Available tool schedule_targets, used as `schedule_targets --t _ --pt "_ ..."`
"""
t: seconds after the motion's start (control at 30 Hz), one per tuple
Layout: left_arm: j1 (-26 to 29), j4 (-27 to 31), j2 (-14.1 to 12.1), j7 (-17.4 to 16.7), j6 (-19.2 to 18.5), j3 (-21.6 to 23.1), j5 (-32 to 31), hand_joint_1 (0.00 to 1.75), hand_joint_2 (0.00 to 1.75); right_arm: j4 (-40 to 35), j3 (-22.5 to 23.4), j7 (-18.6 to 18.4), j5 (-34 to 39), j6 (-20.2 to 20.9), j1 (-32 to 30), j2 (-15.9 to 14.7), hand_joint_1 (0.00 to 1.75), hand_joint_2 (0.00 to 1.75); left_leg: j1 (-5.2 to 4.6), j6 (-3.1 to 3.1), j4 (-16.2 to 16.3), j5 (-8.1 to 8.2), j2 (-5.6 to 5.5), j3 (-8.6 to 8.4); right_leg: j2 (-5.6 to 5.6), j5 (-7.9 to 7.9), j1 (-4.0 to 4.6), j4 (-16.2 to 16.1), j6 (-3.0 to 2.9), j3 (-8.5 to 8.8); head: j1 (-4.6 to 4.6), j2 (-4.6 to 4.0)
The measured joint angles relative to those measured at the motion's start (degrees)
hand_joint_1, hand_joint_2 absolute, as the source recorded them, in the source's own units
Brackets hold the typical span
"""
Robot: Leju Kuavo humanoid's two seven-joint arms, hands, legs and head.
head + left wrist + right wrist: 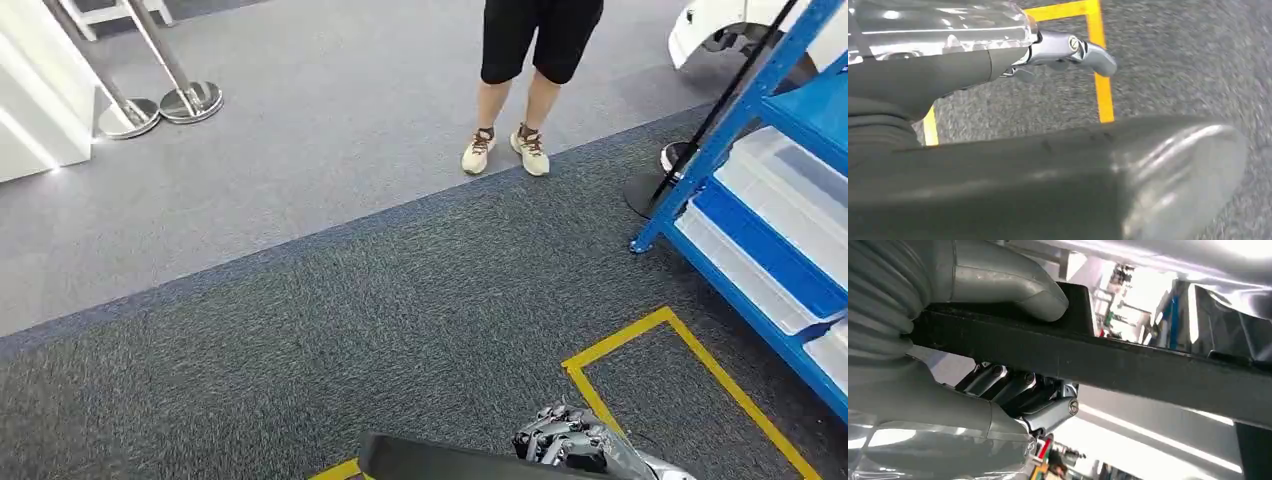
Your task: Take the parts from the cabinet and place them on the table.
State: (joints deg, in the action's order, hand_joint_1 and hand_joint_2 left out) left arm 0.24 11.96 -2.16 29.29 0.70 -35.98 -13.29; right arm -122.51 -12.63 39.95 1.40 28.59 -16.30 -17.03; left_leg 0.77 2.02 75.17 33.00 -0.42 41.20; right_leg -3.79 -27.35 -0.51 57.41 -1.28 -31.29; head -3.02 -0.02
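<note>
Bins [790,190] sit in blue cabinet [702,160]; right hand [565,445] grips black part [440,462]; left hand [998,60] grasp unclear.

We are looking down on grey carpet [300,330].
Yellow floor tape [690,350] is framing a square beside blue shelving [745,110]; chrome stanchion bases [160,105] are gleaming.

The left hand [998,55] comes in from the picture's left edge, its grey cover running into silvery fingers [1083,50] that stretch over grey carpet [1173,65]. A yellow line [1100,75] turns a corner on the carpet behind the fingers, and a second stretch of it shows beside the hand. The hand's broad dark thumb [1013,185] with a shiny rounded end lies blurred across the foreground.
</note>
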Motion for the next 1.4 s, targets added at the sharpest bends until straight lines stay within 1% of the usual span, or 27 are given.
schedule_targets --t 0.07,0.1,0.13,0.27,0.3,0.33,0.37,0.43,0.47,0.5,0.57,0.6,0.63,0.67,0.77,0.8,0.87,0.93,1.0,1.07,1.1,1.13,1.17,1.27,1.3,1.33,1.4 --pt "0.03 0.0 0.09 -0.28 0.0 -0.02 -0.24 0.0 0.0 0.13 -0.89 0.02 -0.7 -1.89 0.16 0.0 1.73 1.75 0.1 -0.02 -9.42 -4.4 0.97 -5.36 -1.53 -0.2 -0.03 0.03 0.3 0.3 -0.02 0.0" --pt "-0.07 0.0 0.13 -0.35 -0.04 -0.04 -0.5 0.0 0.0 0.31 -1.35 0.02 -1.09 -2.92 0.34 0.0 1.73 1.75 0.04 -0.16 -14.64 -6.14 3.33 -8.47 -2.18 -0.38 0.05 0.13 0.59 0.55 -0.02 0.0" --pt "-0.41 0.0 0.39 -0.55 -0.18 -0.02 -0.61 0.0 0.0 0.39 -1.84 0.0 -1.38 -3.83 0.39 -0.02 1.73 1.75 -0.48 -0.8 -17.31 -5.6 6.28 -9.59 -2.8 -0.69 0.56 0.31 1.0 0.67 -0.02 0.0" --pt "-0.42 -0.02 0.98 -1.2 -0.39 -0.02 -1.22 0.0 0.0 0.83 -3.45 -0.07 -1.94 -6.49 0.67 -0.37 1.73 1.75 -0.58 -2.38 -17.41 -6.29 2.83 -8.92 -5.49 -0.87 0.5 0.11 2.28 1.36 0.0 0.0" --pt "-0.33 -0.02 1.14 -1.31 -0.46 -0.02 -1.27 0.0 0.0 0.85 -3.69 -0.07 -2.03 -6.71 0.71 -0.53 1.73 1.75 -0.16 -2.89 -17.82 -6.75 2.05 -9.51 -4.22 -1.53 0.07 0.63 2.77 1.36 0.0 0.0" --pt "-0.41 -0.02 1.29 -1.35 -0.55 -0.02 -1.27 0.0 0.0 0.94 -3.97 -0.07 -2.1 -6.86 0.76 -0.63 1.73 1.75 -0.19 -3.17 -17.89 -6.92 1.49 -9.4 -0.5 -3.18 -0.06 2.47 2.91 0.71 -0.02 0.0" --pt "-0.6 -0.02 1.31 -1.38 -0.61 -0.02 -1.27 0.0 0.0 1.03 -4.15 -0.04 -2.08 -6.99 0.65 -0.77 1.73 1.75 -0.2 -3.42 -17.89 -7.08 0.84 -9.21 2.08 -5.79 -0.24 6.45 2.97 -1.08 0.02 0.0" --pt "-0.81 -0.02 1.44 -1.4 -0.68 -0.02 -1.27 0.0 0.0 1.44 -4.44 -0.07 -2.08 -7.01 0.58 -0.85 1.73 1.75 -0.43 -3.67 -17.84 -7.24 -0.83 -8.9 3.63 -10.04 -0.22 16.57 3.06 -5.95 0.0 0.0" --pt "-0.78 -0.02 1.44 -1.42 -0.68 -0.02 -1.27 0.0 0.0 1.64 -4.72 -0.07 -2.08 -6.99 0.58 -0.94 1.73 1.75 -0.54 -3.69 -17.8 -7.26 -1.68 -8.88 3.71 -10.21 -0.22 18.9 3.01 -7.21 0.0 0.0" --pt "-0.73 -0.02 1.46 -1.46 -0.68 -0.02 -1.27 0.0 0.0 1.77 -4.91 -0.07 -2.08 -6.99 0.53 -1.0 1.73 1.75 -0.62 -3.68 -17.73 -7.26 -2.57 -8.94 3.73 -8.94 -0.22 18.31 2.9 -7.15 0.0 0.0" --pt "-0.66 -0.02 1.55 -1.49 -0.68 -0.02 -1.27 0.0 0.0 1.81 -5.09 -0.07 -2.08 -6.99 0.55 -1.09 1.73 1.75 -0.67 -3.61 -17.54 -7.21 -4.42 -9.14 4.31 -3.45 -0.23 10.17 2.42 -3.65 0.0 0.0" --pt "-0.71 -0.02 1.66 -1.49 -0.68 -0.02 -1.27 0.0 0.0 1.81 -5.14 -0.07 -2.08 -6.99 0.55 -1.09 1.73 1.75 -0.67 -3.54 -17.44 -7.16 -5.2 -9.25 5.47 -0.87 -0.23 5.16 2.14 -1.44 0.0 0.0" --pt "-0.71 -0.04 1.88 -1.49 -0.68 -0.02 -1.27 0.0 0.0 1.84 -5.18 -0.07 -2.08 -6.99 0.61 -1.14 1.73 1.75 -0.47 -3.41 -17.43 -7.16 -5.89 -8.96 9.37 -0.27 -0.28 1.68 1.8 -0.04 0.0 0.0" --pt "-0.98 -0.04 1.99 -1.53 -0.68 -0.02 -1.27 0.0 0.0 1.9 -5.22 -0.07 -2.08 -7.12 0.43 -1.16 1.73 1.75 -0.75 -2.96 -16.93 -7.21 -6.74 -8.51 10.6 -0.24 -0.52 0.63 1.9 -0.11 0.0 0.0" --pt "-0.48 -0.04 2.12 -1.83 -0.81 -0.02 -1.44 0.0 0.0 1.92 -5.55 -0.07 -2.03 -8.54 0.51 -1.73 1.73 1.75 -0.06 -1.71 -17.57 -7.74 -9.03 -7.75 8.4 -0.23 -0.02 0.75 1.58 -0.08 0.0 0.0" --pt "-0.37 -0.07 2.19 -1.88 -0.87 0.0 -1.71 0.0 0.0 1.92 -5.7 -0.07 -2.03 -9.07 0.5 -1.92 1.73 1.75 -0.35 -1.43 -17.15 -7.58 -9.03 -7.74 7.35 0.26 -0.76 -0.44 1.05 0.32 0.0 0.0" --pt "-0.45 -0.07 2.25 -1.88 -0.9 0.0 -1.66 0.0 0.0 1.9 -6.36 -0.04 -2.03 -10.73 0.51 -2.3 1.73 1.75 -0.67 -1.18 -12.44 -4.27 -2.01 -5.51 5.3 0.32 -0.3 -0.87 0.45 0.88 0.0 0.0" --pt "-0.84 -0.07 2.25 -1.79 -0.92 -0.02 -1.64 0.0 0.0 1.97 -7.24 -0.07 -2.54 -13.14 0.53 -2.89 1.73 1.75 -0.41 -0.78 -3.22 0.16 -0.49 -1.09 3.18 0.15 -0.04 -0.73 0.31 0.86 0.0 0.0" --pt "-0.71 -0.07 2.32 -1.51 -0.96 -0.02 -1.6 0.0 0.0 2.34 -8.31 -0.07 -2.93 -15.18 1.0 -3.15 1.73 1.75 -0.04 -0.35 0.88 0.62 -0.26 0.88 1.2 -0.02 0.0 -0.64 0.33 0.87 -0.02 0.0" --pt "-0.36 -0.07 2.29 -1.14 -1.2 -0.07 -1.6 0.0 0.0 4.05 -9.25 -0.13 -1.06 -14.77 4.57 -3.06 1.73 1.75 0.19 -0.16 -6.44 -3.81 0.48 -3.04 -0.23 -0.19 -0.05 -0.45 0.45 0.87 0.0 0.0" --pt "-0.45 -0.07 2.25 -0.83 -1.4 -0.07 -1.66 0.0 0.0 6.13 -9.38 -0.15 1.45 -13.49 8.03 -2.93 1.73 1.75 0.23 -0.22 -12.42 -6.35 1.68 -6.24 -0.66 -0.3 -0.11 -0.29 0.63 0.92 0.0 0.0" --pt "-0.75 -0.07 2.23 -0.79 -1.64 -0.07 -1.73 0.0 0.0 8.34 -9.24 -0.37 3.37 -12.41 11.48 -2.84 1.73 1.75 0.12 -0.4 -16.96 -6.97 4.36 -8.51 -1.08 -0.42 0.06 -0.09 0.9 1.04 0.0 0.0" --pt "-1.19 -0.07 2.23 -0.77 -1.9 -0.07 -1.84 0.0 0.0 10.52 -8.77 -0.77 4.82 -11.08 14.42 -2.69 1.73 1.75 -0.34 -1.16 -17.17 -6.89 4.67 -8.32 -1.4 -0.61 0.35 0.04 1.35 1.06 0.0 0.0" --pt "-1.39 -0.07 2.21 -0.76 -2.03 -0.17 -2.23 0.0 0.0 14.14 -7.65 -1.14 6.03 -8.83 19.5 -2.1 1.73 1.75 -0.62 -2.1 -16.99 -7.33 2.29 -7.87 -3.24 -0.49 0.27 -0.12 2.33 1.26 0.0 0.0" --pt "-1.3 -0.07 2.19 -0.79 -2.01 -0.26 -2.23 0.0 0.0 14.82 -7.54 -1.14 5.95 -8.65 20.21 -2.01 1.73 1.75 -0.44 -2.64 -17.52 -7.71 1.46 -8.02 -3.56 -0.7 0.11 -0.06 2.78 1.38 0.0 0.0" --pt "-1.15 -0.07 2.21 -0.76 -2.01 -0.35 -2.25 0.0 0.0 15.39 -7.45 -1.14 5.77 -8.5 20.68 -1.94 1.73 1.75 -0.22 -2.98 -17.83 -8.06 0.78 -8.14 -0.4 -1.71 -0.31 0.98 3.21 1.12 0.0 0.0" --pt "-1.29 -0.07 2.21 -0.76 -2.03 -0.42 -2.32 0.0 0.0 16.11 -7.15 -0.98 5.79 -8.5 21.02 -1.9 1.73 1.75 -0.23 -3.42 -17.83 -8.31 -0.36 -7.84 2.95 -6.19 -0.38 7.99 3.13 -2.23 0.0 0.0"
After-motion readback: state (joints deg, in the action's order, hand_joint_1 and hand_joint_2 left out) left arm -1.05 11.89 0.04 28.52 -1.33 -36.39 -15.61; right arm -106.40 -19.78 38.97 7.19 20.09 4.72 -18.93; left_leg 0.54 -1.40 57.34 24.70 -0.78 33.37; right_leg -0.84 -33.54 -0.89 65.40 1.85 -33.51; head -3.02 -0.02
